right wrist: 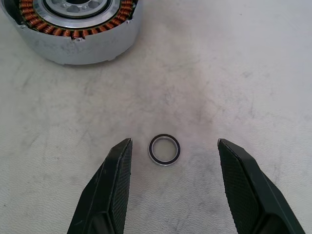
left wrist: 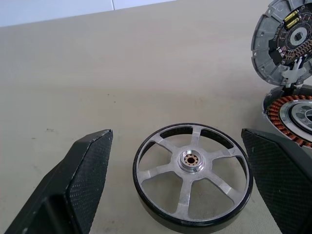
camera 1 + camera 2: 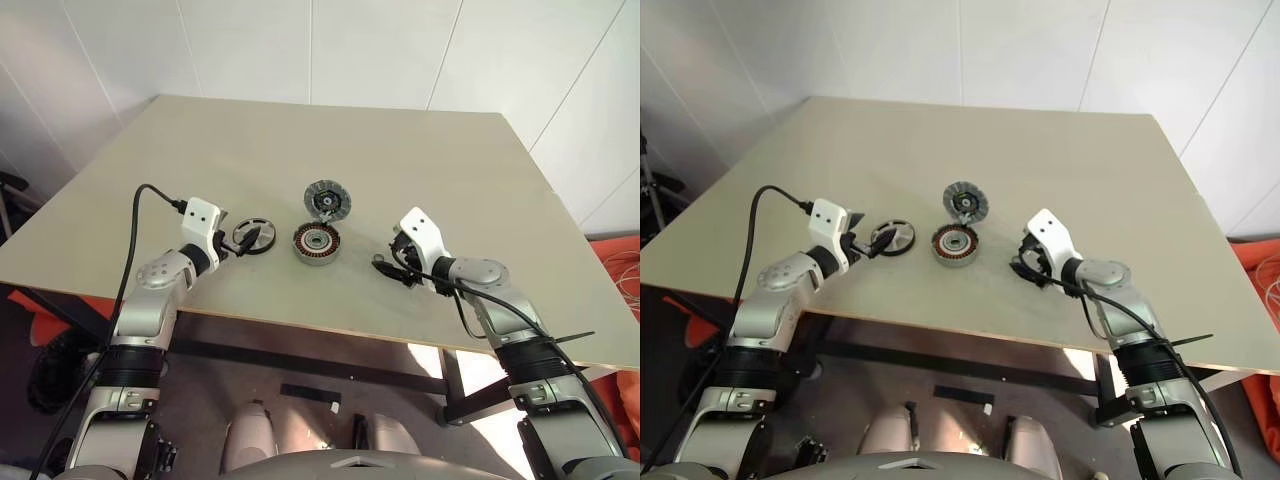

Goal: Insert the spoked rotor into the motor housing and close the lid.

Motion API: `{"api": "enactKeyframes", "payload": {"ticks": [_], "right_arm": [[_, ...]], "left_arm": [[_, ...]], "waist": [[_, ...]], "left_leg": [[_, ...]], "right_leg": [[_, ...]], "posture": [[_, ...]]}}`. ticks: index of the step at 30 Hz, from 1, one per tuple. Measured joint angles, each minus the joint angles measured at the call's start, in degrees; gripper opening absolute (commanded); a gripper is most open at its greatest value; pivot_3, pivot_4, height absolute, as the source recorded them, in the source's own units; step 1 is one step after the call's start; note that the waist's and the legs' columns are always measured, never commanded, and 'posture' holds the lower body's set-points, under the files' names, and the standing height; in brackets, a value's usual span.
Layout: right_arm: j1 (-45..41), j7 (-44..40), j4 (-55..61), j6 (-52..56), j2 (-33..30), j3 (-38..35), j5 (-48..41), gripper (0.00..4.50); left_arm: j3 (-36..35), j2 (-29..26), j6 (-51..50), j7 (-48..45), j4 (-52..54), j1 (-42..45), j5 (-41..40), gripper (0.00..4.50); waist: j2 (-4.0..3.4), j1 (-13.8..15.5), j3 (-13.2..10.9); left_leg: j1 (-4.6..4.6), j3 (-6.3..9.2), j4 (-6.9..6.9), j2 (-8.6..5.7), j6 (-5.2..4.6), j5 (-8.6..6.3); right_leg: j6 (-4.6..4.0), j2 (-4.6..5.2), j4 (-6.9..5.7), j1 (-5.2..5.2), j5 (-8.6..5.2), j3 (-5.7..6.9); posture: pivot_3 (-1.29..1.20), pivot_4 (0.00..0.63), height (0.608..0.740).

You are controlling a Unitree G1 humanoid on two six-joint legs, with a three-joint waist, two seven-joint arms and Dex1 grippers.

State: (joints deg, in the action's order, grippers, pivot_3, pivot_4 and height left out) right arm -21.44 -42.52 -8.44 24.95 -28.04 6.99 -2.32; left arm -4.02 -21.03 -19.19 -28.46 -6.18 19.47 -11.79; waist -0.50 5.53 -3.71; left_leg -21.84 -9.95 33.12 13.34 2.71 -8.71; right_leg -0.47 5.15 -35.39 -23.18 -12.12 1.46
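Note:
The spoked rotor (image 2: 191, 161), a flat silver wheel with a dark rim, lies on the table. My left gripper (image 2: 175, 132) is open, one finger on each side of the rotor and clear of it. To its right stands the motor housing (image 3: 316, 243), copper windings showing inside. The lid (image 3: 327, 200) rests tilted against the housing's far side, its inner face toward me. My right gripper (image 1: 174, 141) is open to the right of the housing, its fingers straddling a small metal ring (image 1: 152, 149) without touching it.
The beige table (image 3: 330, 130) stretches wide behind the parts, and its front edge runs just below both grippers. White wall panels stand beyond the far edge. A black cable loops from the left wrist.

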Motion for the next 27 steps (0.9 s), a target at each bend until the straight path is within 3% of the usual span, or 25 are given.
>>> {"api": "enactKeyframes", "payload": {"ticks": [27], "right_arm": [[-0.1, 0.1, -1.1, -0.3, 0.1, 0.2, 0.0, 3.13]], "left_arm": [[0.1, 0.1, 0.5, 0.0, 0.0, 0.3, 0.5, 4.5]], "waist": [[0.0, 0.0, 0.0]], "left_leg": [[0.0, 0.0, 0.0, 0.0, 0.0, 0.0]], "right_leg": [[0.0, 0.0, 0.0, 0.0, 0.0, 0.0]], "posture": [[0.0, 0.0, 0.74]]}}
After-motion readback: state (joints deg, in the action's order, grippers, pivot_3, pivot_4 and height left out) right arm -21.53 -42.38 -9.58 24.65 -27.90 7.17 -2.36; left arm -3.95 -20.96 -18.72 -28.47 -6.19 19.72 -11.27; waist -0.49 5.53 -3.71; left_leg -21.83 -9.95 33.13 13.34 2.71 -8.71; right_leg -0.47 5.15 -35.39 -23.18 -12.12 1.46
